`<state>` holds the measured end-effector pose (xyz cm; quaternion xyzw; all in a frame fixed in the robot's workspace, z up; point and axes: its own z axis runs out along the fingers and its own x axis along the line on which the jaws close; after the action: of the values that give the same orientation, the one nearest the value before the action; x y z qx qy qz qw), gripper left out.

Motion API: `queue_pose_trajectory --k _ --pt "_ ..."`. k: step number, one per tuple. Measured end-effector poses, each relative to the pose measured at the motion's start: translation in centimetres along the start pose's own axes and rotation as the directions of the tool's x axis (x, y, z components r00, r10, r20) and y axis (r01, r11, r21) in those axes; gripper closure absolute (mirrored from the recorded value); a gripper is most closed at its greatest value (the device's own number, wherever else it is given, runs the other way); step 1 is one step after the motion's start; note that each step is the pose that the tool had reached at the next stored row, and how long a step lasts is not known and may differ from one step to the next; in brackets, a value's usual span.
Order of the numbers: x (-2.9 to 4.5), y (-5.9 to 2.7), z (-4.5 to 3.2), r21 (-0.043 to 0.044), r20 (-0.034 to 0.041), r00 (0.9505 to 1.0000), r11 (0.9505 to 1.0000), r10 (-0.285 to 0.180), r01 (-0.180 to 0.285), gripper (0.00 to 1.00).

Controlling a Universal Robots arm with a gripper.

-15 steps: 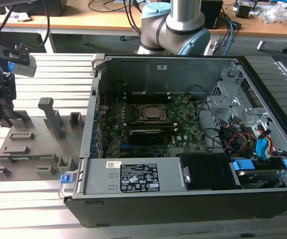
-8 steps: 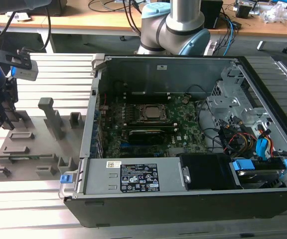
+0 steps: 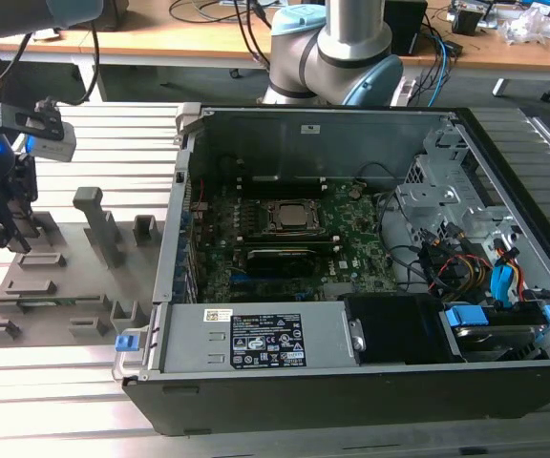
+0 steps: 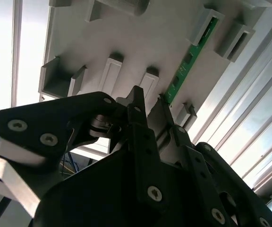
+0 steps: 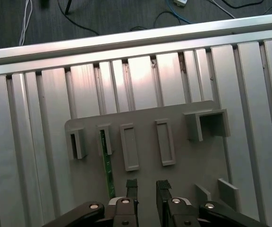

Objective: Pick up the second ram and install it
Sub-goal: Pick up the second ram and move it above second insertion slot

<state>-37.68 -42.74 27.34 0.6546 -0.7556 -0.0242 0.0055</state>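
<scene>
Second ram [image 5: 106,163] on edge in gray fixture [image 5: 145,125], beside spread-fingered tool [image 5: 147,187]

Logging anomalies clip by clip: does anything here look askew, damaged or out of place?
Nothing stands out. The second ram stands on edge in its slot on the grey holder plate, in line with the neighbouring slots. The gripper hovers open just beside it, holding nothing.

Black pincer [image 5: 147,185] with two slim fingers [image 5: 132,187]; silver screws [image 4: 155,192] stud the links behind them; silver arm tube [image 3: 356,27], pale-blue joint caps [image 3: 375,88].
</scene>
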Motion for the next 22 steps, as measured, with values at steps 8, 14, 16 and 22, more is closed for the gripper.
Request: queue_pose_trajectory --k 8,14,16,22 --pt "0.02 -0.04 0.97 0.0 0.0 1.0 1.0 0.0 0.0 0.7" --pt "0.4 -0.14 2.11 0.0 -0.0001 1.0 1.0 0.0 0.0 0.7" --pt "1.07 -0.25 2.42 0.0001 0.0 1.0 1.0 0.0 0.0 0.7" --pt "2.13 -0.44 3.34 0.0003 -0.0026 1.0 1.0 -0.001 0.001 0.7"
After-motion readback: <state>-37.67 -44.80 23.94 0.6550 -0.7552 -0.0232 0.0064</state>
